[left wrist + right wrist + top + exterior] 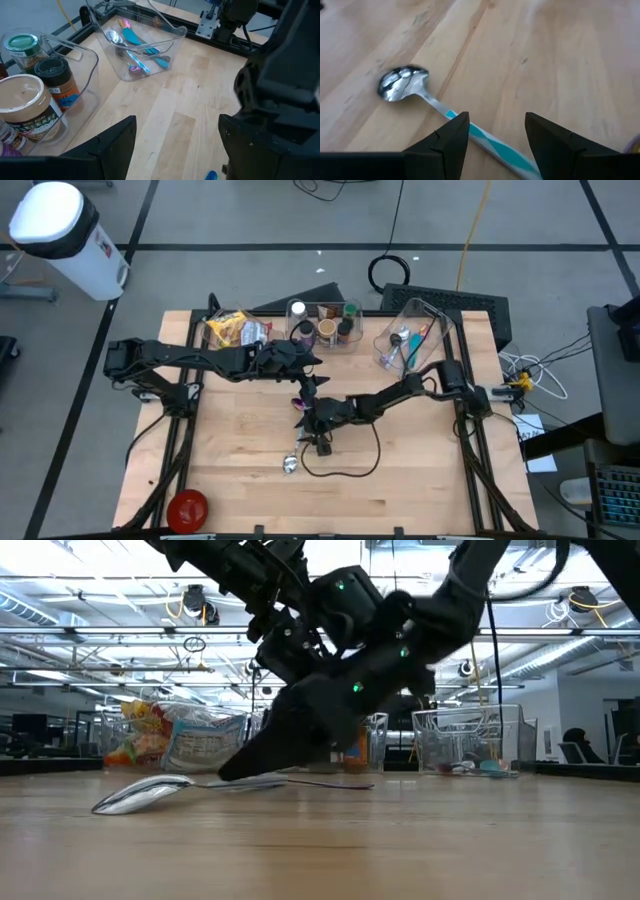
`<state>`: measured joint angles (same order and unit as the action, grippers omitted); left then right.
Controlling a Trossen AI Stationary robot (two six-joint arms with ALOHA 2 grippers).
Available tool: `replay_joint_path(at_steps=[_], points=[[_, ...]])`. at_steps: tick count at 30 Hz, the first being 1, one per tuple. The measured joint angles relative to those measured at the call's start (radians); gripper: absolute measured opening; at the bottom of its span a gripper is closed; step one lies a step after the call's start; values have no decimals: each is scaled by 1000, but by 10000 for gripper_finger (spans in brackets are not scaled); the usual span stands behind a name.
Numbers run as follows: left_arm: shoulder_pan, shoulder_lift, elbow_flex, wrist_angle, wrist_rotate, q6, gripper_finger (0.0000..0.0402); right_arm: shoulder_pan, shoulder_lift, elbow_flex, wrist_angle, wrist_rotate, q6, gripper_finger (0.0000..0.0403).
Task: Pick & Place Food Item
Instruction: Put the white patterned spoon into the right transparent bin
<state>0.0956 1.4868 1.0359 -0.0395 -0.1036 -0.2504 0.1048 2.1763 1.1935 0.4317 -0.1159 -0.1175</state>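
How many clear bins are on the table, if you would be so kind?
3: a snack bin at the far left, a jar bin at the far edge's middle, and a cutlery bin to its right.

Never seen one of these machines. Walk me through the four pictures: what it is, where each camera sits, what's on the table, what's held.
Two dark robot arms work at a wooden table. One camera looks straight down, one sits at tabletop height, and one rides on each wrist. The right pincer hangs open just above a spoon with a teal striped handle; it grips nothing. The left pincer is open and empty near the back bins. One clear bin holds jars, another holds cutlery. Snack bags lie in a third at the back, a red dish at the front.
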Motion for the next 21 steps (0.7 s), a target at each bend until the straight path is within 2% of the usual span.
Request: replay_joint_path(at_steps=[3, 11, 18, 21], points=[[0, 0, 0, 0, 0, 0, 285, 5, -24, -5, -106, -44, 1, 192], [0, 0, 0, 0, 0, 0, 285, 54, -108, -7, -331, -49, 4, 192], [0, 0, 0, 0, 0, 0, 285, 98, -169, -11, -340, -41, -1, 192], [0, 0, 0, 0, 0, 0, 285, 121, -202, -14, -347, -4, -11, 192]])
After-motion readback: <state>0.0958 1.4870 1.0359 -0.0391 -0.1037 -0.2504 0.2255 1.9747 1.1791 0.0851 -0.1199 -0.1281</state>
